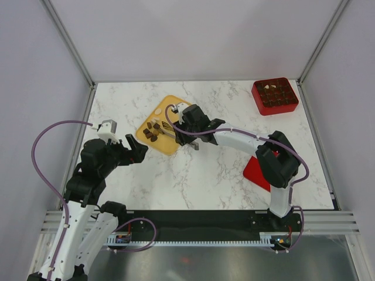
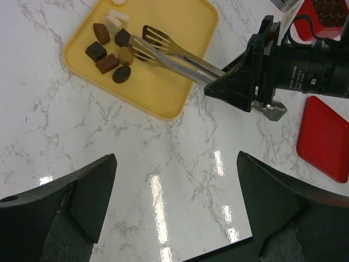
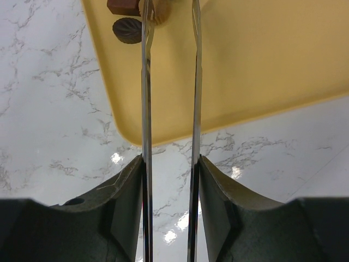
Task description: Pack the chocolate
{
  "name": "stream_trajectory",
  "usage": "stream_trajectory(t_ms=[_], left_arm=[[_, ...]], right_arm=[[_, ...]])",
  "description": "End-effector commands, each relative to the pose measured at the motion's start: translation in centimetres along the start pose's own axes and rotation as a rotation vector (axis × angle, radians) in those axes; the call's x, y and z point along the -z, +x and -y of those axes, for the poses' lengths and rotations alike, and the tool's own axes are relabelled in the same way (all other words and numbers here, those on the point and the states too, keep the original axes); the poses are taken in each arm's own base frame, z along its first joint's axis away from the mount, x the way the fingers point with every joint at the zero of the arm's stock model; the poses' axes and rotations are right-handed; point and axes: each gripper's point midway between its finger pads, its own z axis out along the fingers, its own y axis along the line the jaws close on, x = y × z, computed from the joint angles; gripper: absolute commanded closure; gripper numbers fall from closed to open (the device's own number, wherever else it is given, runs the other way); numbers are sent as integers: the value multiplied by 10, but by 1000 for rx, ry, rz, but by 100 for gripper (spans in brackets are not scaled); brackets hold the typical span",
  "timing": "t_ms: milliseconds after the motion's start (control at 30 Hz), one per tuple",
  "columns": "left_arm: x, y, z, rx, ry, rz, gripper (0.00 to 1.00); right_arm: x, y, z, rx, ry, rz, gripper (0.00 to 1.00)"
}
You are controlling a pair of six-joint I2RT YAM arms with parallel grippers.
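1. Left gripper [image 2: 175,158]: fingers spread wide with nothing between them, hovering over bare bench [image 2: 163,142] nearest me.
2. Red lid [image 1: 255,170]: flat on the bench beside the right arm.
3. Right gripper [image 3: 170,169]: pinching tongs [image 3: 146,109] by the handles, tips apart.
4. Yellow tray [image 2: 180,22]: I see the chocolate [image 2: 109,57] clustered toward its left side, tong tips among the pieces.
5. Red box [image 1: 274,95]: far right corner.

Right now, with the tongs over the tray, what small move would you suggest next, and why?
I would probably squeeze the right gripper a little tighter, to pinch the tongs shut. Their open tips seem to straddle a tan chocolate on the yellow tray, and nothing looks gripped between them yet.
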Motion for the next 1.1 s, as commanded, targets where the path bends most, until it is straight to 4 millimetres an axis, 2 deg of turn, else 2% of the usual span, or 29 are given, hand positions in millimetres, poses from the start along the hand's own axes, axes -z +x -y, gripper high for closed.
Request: stream_trajectory(t_ms=[0, 167, 633, 833, 1067], left_arm=[[-2, -6, -2, -15, -5, 28, 0], [-2, -6, -1, -13, -3, 27, 0], [-2, -7, -2, -14, -5, 32, 0], [-2, -6, -2, -13, -7, 30, 0], [-2, -6, -2, -12, -8, 29, 0]], right_arm=[[2, -27, -24, 21, -51, 75, 50], [-4, -20, -31, 21, -60, 60, 50], [-18, -16, -28, 15, -31, 43, 53], [-15, -21, -29, 14, -23, 45, 54], [-14, -11, -20, 33, 23, -18, 53]])
